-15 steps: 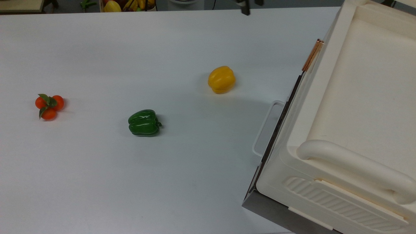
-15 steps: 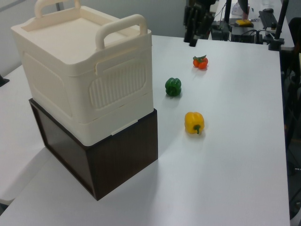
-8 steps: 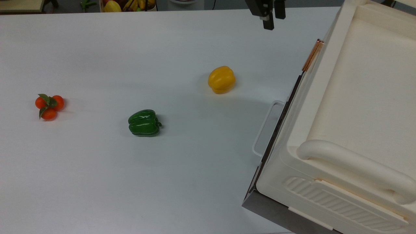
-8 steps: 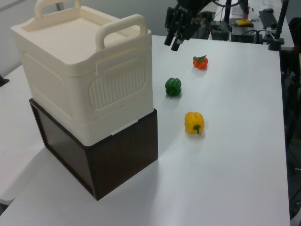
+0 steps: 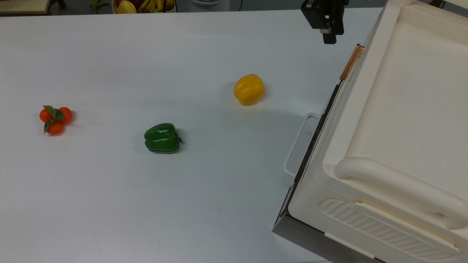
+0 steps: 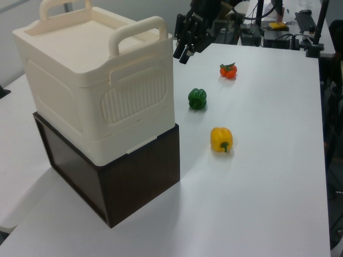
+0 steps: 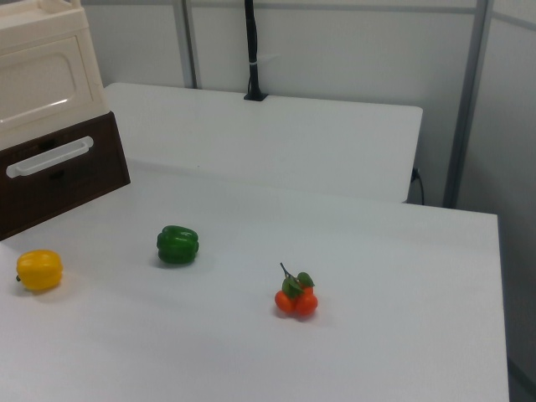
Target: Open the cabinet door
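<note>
The gripper (image 5: 328, 38), holding nothing and part open, hangs upper right near the door (image 7: 42, 79); next job: reach its copper handle (image 5: 351, 62).

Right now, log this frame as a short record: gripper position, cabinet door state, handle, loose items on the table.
gripper: in the air, near the copper strip handle, not touching it
cabinet door: closed
loose items: yellow pepper, green pepper, orange fruit cluster, all apart on the white table
cabinet base: dark wooden drawer unit
</note>
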